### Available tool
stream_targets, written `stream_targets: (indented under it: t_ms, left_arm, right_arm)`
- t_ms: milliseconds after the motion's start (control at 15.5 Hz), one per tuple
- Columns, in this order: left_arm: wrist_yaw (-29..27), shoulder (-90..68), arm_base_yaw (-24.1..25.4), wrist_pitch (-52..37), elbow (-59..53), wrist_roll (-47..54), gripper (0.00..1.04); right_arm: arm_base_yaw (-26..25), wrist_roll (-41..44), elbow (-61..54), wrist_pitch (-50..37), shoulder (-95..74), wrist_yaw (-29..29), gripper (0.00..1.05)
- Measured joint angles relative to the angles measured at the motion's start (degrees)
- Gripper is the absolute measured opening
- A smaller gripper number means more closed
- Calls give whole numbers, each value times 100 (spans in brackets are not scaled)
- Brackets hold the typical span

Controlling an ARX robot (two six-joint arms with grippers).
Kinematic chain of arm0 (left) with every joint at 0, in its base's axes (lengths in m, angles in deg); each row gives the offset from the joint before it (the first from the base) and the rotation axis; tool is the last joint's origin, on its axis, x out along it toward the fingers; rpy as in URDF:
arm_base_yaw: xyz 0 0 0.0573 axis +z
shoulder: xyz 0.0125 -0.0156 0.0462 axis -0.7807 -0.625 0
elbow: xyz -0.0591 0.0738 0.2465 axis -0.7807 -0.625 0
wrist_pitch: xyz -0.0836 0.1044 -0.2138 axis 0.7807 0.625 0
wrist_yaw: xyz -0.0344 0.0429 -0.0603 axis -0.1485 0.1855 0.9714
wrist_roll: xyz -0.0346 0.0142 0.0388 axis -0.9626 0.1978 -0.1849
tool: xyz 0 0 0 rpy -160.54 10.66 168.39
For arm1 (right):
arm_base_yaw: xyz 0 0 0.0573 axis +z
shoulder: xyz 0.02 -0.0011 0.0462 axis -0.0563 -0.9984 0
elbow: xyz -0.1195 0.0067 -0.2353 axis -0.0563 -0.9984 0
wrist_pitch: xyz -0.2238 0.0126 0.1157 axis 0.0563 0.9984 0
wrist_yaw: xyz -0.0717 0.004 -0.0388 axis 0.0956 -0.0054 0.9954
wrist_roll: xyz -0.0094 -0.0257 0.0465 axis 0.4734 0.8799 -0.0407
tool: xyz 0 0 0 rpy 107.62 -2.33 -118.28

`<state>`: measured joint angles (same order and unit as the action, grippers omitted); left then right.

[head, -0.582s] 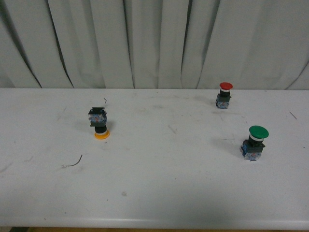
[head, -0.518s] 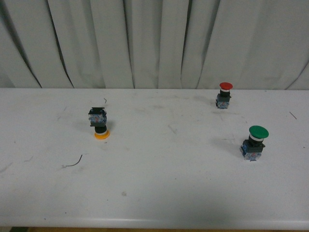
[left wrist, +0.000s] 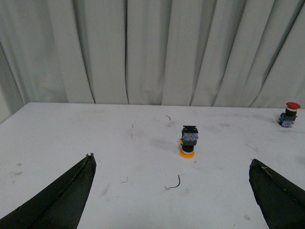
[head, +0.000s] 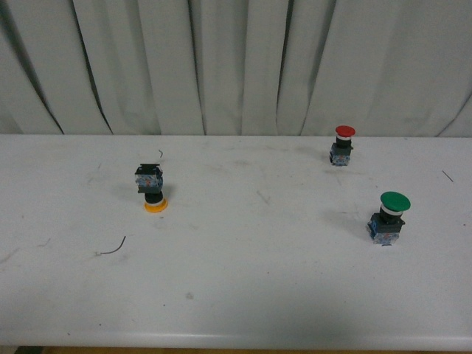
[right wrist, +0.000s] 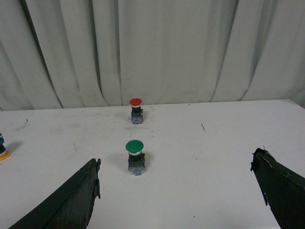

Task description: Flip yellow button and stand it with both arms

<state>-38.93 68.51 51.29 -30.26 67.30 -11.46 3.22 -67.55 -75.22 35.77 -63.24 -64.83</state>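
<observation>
The left tool [left wrist: 171, 160] and the right tool [right wrist: 176, 156] are being held spread wide apart, empty. The yellow button [head: 151, 190] is standing cap-down on the bench [head: 243, 280], on its left side. The approach seems not yet begun; a reach toward the button is being called for.

Light: soft, even, moderately bright in all 3 views. Shadows: faint, short, lying left of the yellow button [head: 151, 188] and green button [head: 389, 217] on the white table [head: 236, 295]. Folds of curtain [head: 236, 66]: shaded grey. Sharpness: slightly soft, grainy; button bases smeared. Fingers of left gripper [left wrist: 171, 158] and right gripper [right wrist: 177, 156]: near-black, surface detail lost.
</observation>
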Motion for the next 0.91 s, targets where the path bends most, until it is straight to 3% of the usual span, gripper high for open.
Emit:
stream_targets:
  t_ms: [776, 841, 906]
  left_arm:
    - [0, 0, 0, 0, 0, 0, 98]
    - [-146, -42, -61, 256, 61, -85, 98]
    - [-898, -564, -420, 1132, 439, -518, 98]
  right_arm:
    - [0, 0, 0, 0, 0, 0, 98]
    - [0, 0, 0, 0, 0, 0, 98]
    - [0, 0, 0, 2, 0, 2, 98]
